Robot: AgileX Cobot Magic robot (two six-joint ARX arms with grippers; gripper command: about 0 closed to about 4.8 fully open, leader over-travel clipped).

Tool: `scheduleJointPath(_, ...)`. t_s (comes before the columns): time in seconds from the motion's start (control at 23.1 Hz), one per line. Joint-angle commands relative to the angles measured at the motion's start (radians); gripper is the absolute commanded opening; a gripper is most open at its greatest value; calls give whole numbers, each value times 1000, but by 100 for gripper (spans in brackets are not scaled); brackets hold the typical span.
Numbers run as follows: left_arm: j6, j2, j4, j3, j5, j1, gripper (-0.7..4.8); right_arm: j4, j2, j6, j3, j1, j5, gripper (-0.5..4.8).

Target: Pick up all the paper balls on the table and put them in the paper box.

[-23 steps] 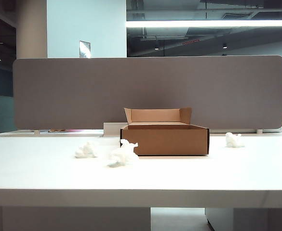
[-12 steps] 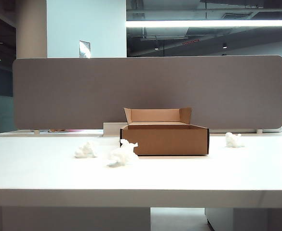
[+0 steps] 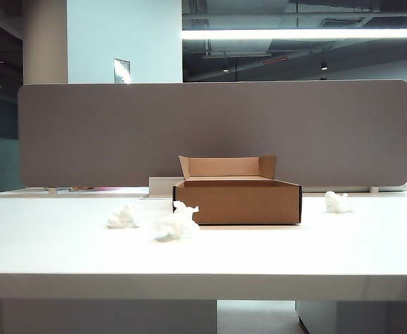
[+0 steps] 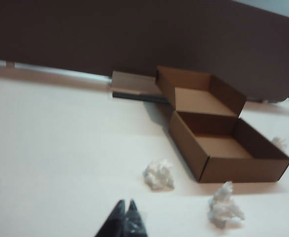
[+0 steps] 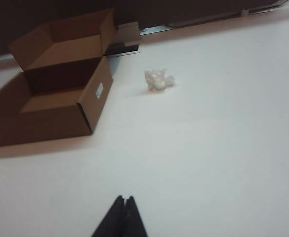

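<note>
The brown paper box (image 3: 238,200) stands open in the middle of the white table (image 3: 259,257), its flaps upright at the rear. Two paper balls (image 3: 123,217) (image 3: 178,222) lie left of it, the second close to its front left corner. A third paper ball (image 3: 337,202) lies to its right. Neither arm shows in the exterior view. My left gripper (image 4: 125,202) is shut and empty above bare table, short of two paper balls (image 4: 158,174) (image 4: 225,208) and the box (image 4: 223,143). My right gripper (image 5: 124,198) is shut and empty, well short of the right ball (image 5: 158,79) and the box (image 5: 55,98).
A wide grey divider panel (image 3: 213,132) closes off the table's far side. A small pale block (image 3: 163,185) sits behind the box at the panel's foot. The table's thick front edge (image 3: 203,285) runs across the near side.
Nothing on the table has visibly moved in the exterior view; the box and the three balls stay where they were.
</note>
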Motion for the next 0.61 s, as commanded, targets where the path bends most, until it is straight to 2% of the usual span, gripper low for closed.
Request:
scheduleJointPath(0.04,5,24,7,42,37,0,-5,13,4,25,31,0,-21,-6)
scheduleJointPath(0.17,8,85,8,87,72,0,-5,10,7,25,67,0,-21,-6)
scheduleJointPath(0.39,9,237,27,167,75,0,-5,3,8,25,111,0,-32,-6)
scheduleJointPath(0.61,77,475,108,258,166,-1,-6,-22,8,25,140,0,-36,-6)
